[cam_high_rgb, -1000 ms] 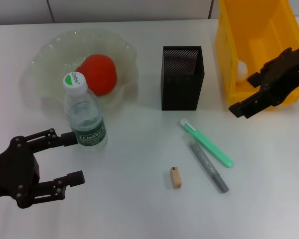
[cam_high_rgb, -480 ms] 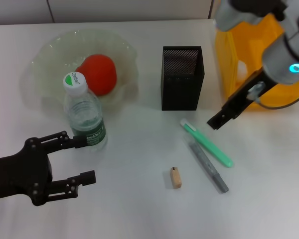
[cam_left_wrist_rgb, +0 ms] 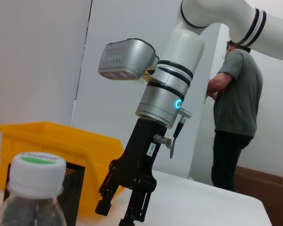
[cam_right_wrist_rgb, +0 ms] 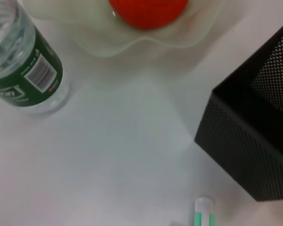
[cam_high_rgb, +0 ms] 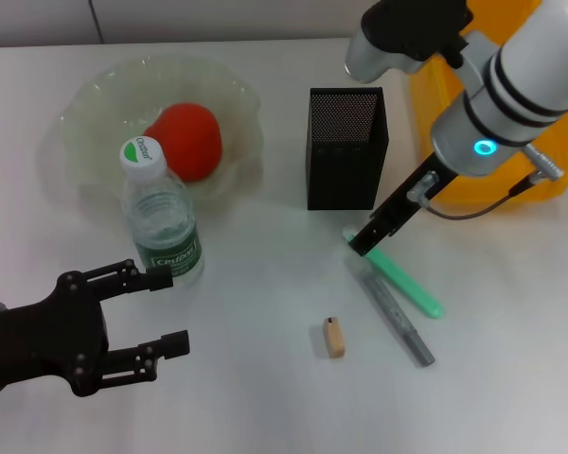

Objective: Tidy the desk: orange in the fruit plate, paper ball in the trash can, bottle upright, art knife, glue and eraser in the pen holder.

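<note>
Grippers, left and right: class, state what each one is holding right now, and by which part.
Nothing is held. The left gripper is open beside the clear plastic bottle; the right gripper hangs above the green art knife, gripping nothing.

One orange (cam_high_rgb: 187,139), one fruit plate (cam_high_rgb: 95,95), one bottle (cam_high_rgb: 161,216), one pen holder (cam_high_rgb: 346,148), one trash can (cam_high_rgb: 435,104), one eraser (cam_high_rgb: 334,338), one green art knife (cam_high_rgb: 407,282), one grey glue stick (cam_high_rgb: 398,319).

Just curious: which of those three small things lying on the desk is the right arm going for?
The green knife; the right end effector is over its white tip.
</note>
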